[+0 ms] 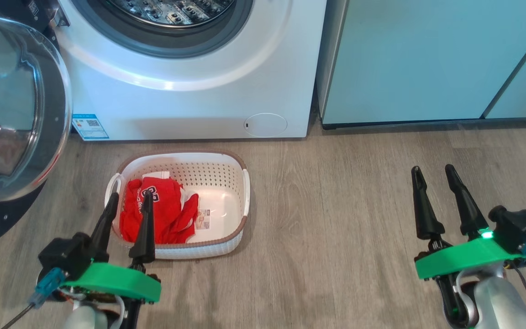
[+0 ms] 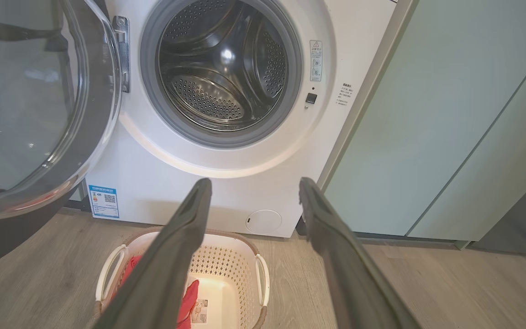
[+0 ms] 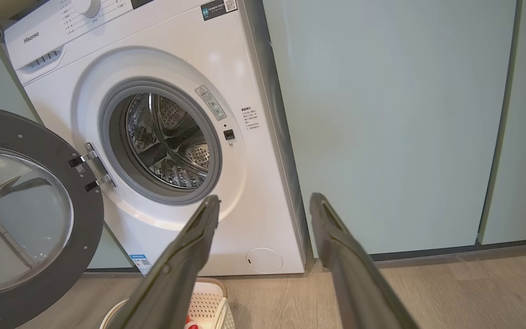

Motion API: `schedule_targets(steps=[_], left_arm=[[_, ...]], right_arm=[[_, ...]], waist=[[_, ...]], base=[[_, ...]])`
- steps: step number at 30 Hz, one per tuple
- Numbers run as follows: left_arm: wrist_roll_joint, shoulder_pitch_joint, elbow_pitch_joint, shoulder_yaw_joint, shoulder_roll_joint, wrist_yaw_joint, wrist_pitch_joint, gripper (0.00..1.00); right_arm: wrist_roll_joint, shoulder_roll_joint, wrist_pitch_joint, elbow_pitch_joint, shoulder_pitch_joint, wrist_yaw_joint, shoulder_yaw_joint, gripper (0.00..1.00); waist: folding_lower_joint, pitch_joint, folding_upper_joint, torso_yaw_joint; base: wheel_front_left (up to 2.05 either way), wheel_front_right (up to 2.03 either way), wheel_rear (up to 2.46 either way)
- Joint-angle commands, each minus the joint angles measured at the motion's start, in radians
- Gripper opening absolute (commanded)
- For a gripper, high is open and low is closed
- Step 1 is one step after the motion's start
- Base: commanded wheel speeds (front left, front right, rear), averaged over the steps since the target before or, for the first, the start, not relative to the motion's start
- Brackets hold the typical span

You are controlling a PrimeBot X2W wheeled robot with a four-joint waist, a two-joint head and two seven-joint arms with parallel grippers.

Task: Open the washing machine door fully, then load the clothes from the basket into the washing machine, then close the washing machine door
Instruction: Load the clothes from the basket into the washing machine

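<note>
1. Head view: L tool (image 1: 131, 197) hangs over the basket (image 1: 181, 153), fingers spread wide, nothing in them. Tips point to 12 o'clock, above the near-left rim.
2. R tool (image 1: 433, 170) sits out at 3 o'clock from the basket, well apart, over bare floor (image 1: 336, 205). Also wide open, empty.
3. Clothes (image 1: 167, 205): red heap in the basket's 9 o'clock half. The 3 o'clock half is bare w/ a sticker showing.
4. Washing machine door (image 1: 16, 114) is swung out at 9–10 o'clock of the basket. Washing machine (image 1: 190, 105) is at 12, drum (image 2: 217, 68) looks empty. Opening step seems done; loading is up next.
5. Risk: if L tool drops too near the rim, a finger could jam in the perforations or hook the rim, and the basket lifts w/ the cloth.
6. Risk: a shallow pinch brings up only a sleeve, and the rest trails & falls on the floor.
7. Risk: door is close on the left, so an arm swinging to 12 could clip it. Cloth left over the gasket (image 2: 149, 68) would block closing.
</note>
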Motion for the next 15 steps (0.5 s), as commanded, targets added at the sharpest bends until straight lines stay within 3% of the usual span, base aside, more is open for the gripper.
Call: schedule_targets(steps=[1,6,15], left_arm=[[-0.008,-0.032,-0.029,0.037,0.010,-0.005,-0.005,1.00],[-0.011,-0.033,-0.029,0.044,0.010,-0.008,-0.005,1.00],[-0.008,-0.033,-0.031,0.035,0.010,-0.011,-0.005,1.00]], right_arm=[[0.003,0.002,-0.006,-0.027,-0.025,0.000,0.025,1.00],[0.002,0.002,-0.006,-0.025,-0.025,0.000,0.025,1.00],[-0.003,0.002,-0.006,-0.023,-0.026,0.000,0.026,1.00]], waist=[[0.0000,0.001,0.0000,0.001],[0.0000,0.002,0.0000,0.005],[0.0000,-0.001,0.0000,0.013]], base=[[1.11,-1.11,0.00],[1.52,-1.52,0.00],[2.10,-2.09,-0.02]])
